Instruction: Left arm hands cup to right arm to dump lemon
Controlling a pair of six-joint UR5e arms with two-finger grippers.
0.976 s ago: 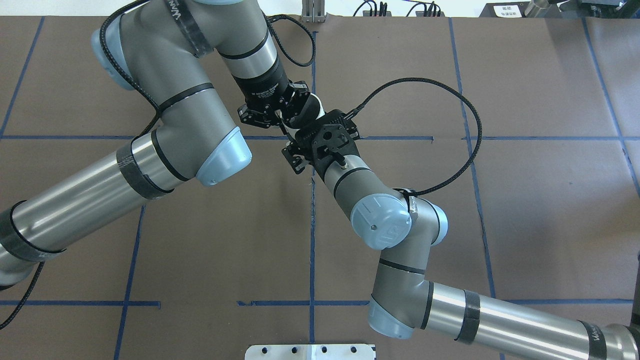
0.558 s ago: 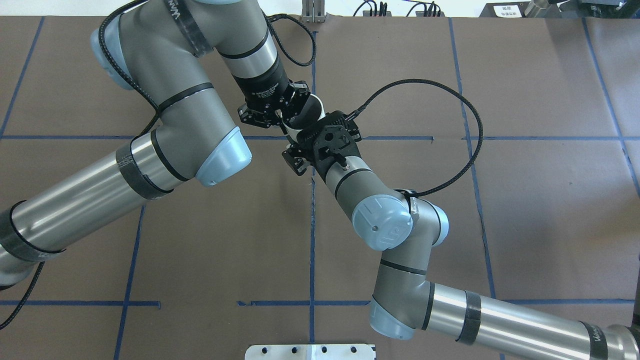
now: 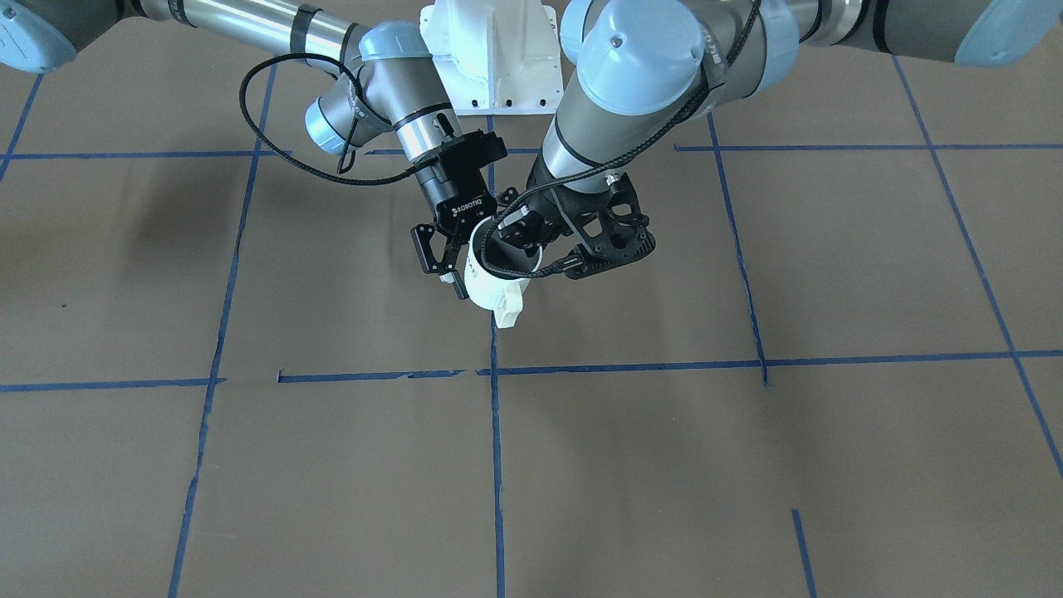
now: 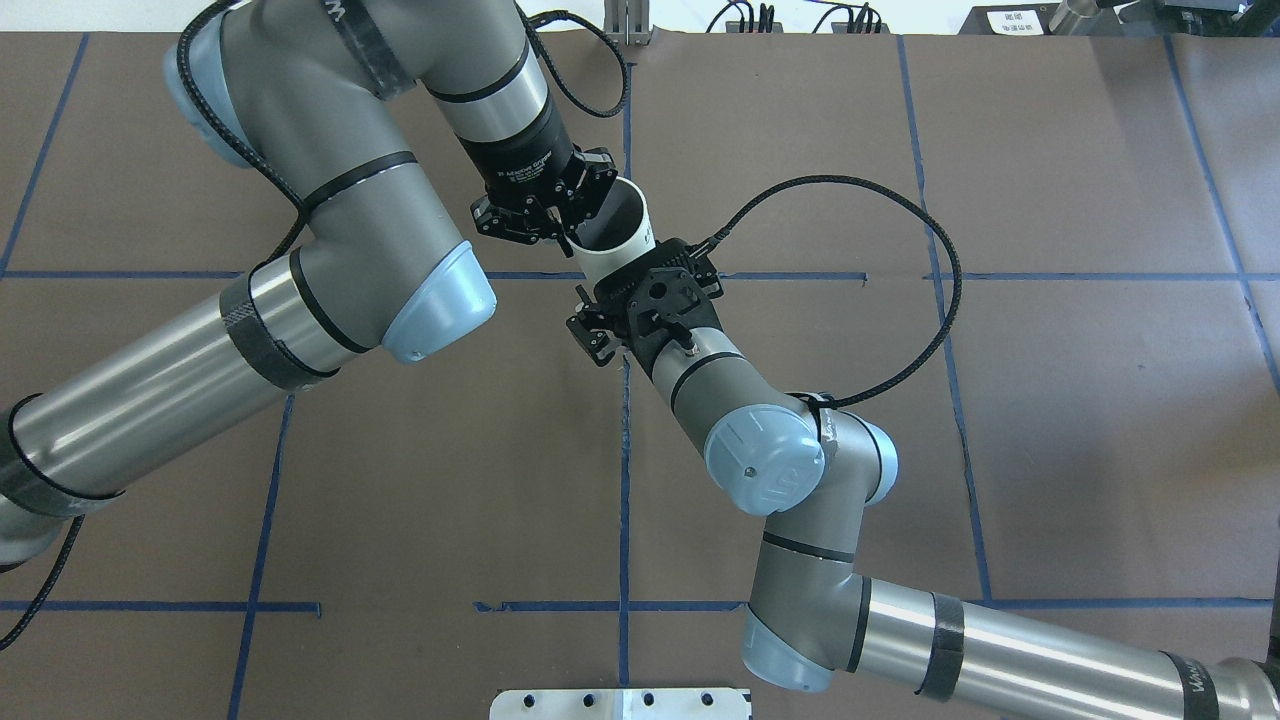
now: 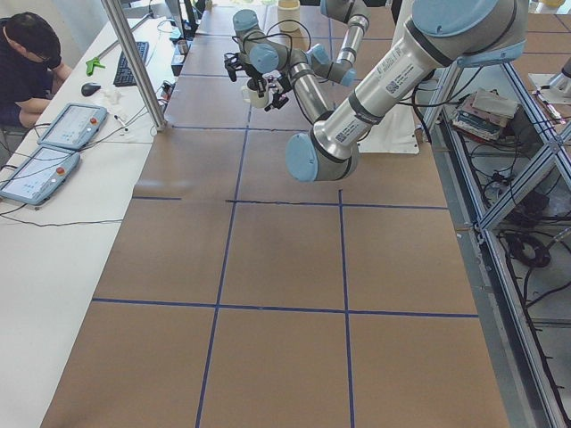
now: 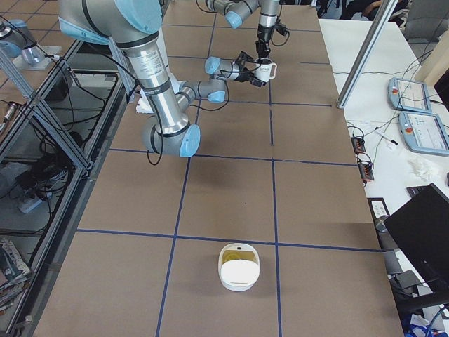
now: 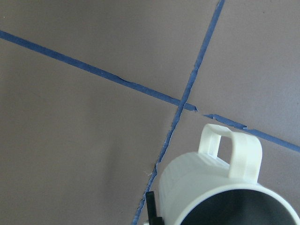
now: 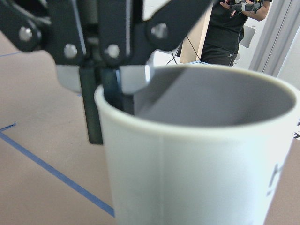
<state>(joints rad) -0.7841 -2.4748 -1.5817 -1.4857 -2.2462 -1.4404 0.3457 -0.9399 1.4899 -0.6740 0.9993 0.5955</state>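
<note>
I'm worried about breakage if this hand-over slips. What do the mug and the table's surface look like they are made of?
The mug looks like glazed ceramic: thick rounded rim, smooth white outside, matt grey inside. Hard plastic is not ruled out. The table covering looks like matt brown paper, its grid apparently blue tape.

table (image 4: 1050, 450) — brown, blue-taped grid | on it: white bowl (image 6: 239, 282) (yellow inside)
</note>
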